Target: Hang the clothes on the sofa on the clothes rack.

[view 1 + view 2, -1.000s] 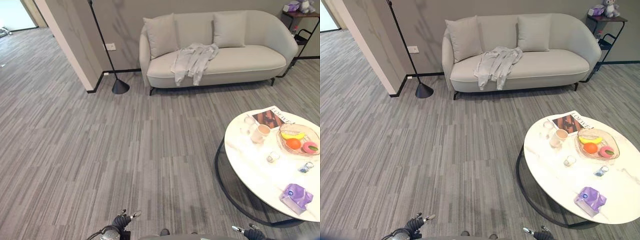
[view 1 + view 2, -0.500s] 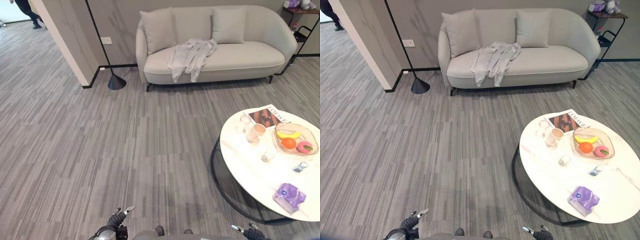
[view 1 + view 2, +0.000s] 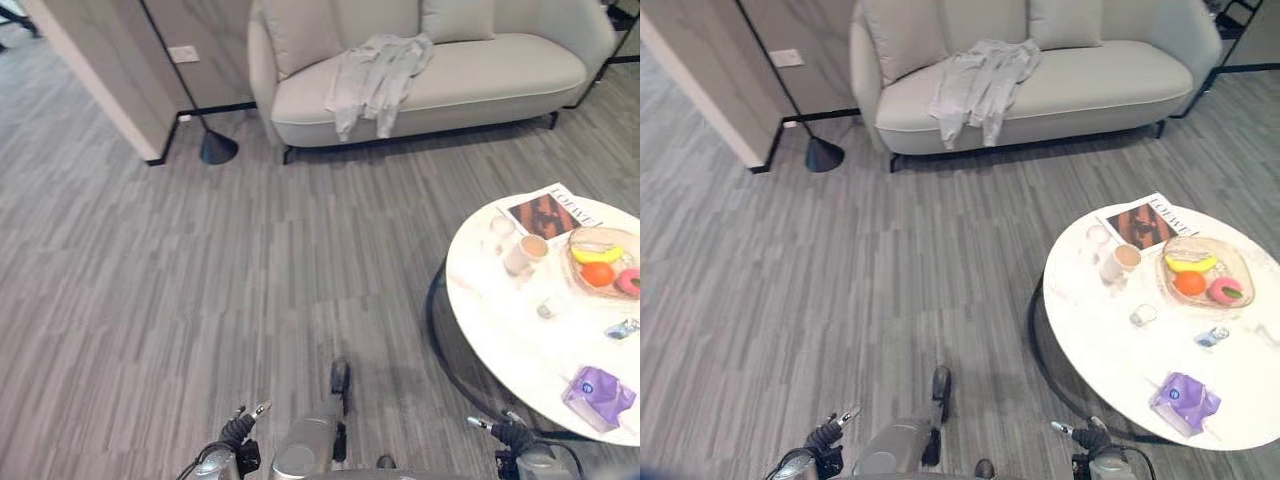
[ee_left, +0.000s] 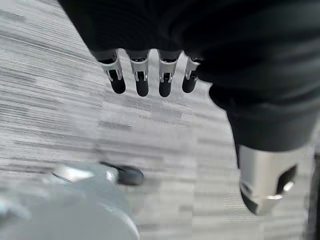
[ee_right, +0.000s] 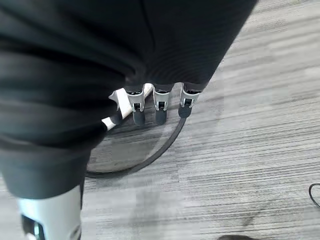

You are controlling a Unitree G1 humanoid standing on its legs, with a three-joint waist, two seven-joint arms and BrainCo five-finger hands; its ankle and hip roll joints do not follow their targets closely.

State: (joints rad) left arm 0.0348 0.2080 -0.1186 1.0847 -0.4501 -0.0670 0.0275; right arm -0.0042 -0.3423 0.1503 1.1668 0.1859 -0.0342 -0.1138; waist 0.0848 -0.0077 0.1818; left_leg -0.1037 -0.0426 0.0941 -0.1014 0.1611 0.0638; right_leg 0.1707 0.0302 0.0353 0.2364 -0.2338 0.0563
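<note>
A pale grey garment (image 3: 375,72) lies draped over the seat and front edge of the light sofa (image 3: 500,80), far across the floor from me. My left hand (image 3: 238,432) hangs low at the bottom of the eye views, and my right hand (image 3: 508,435) hangs beside the round table. In the left wrist view the left hand's fingers (image 4: 141,77) hang relaxed over bare floor and hold nothing. The right hand's fingers (image 5: 160,107) are just as relaxed and empty, above the table's dark base ring.
A round white table (image 3: 500,320) at the right carries a fruit bowl (image 3: 600,265), cups, a magazine (image 3: 550,212) and a purple pack (image 3: 598,388). A floor lamp's base (image 3: 218,148) stands left of the sofa by a wall corner (image 3: 100,90). Open wood-pattern floor lies between me and the sofa.
The whole picture has shifted: the camera has moved forward and dipped, so the sofa sits higher and is cut off at the top. Both hands still hang low and empty.
</note>
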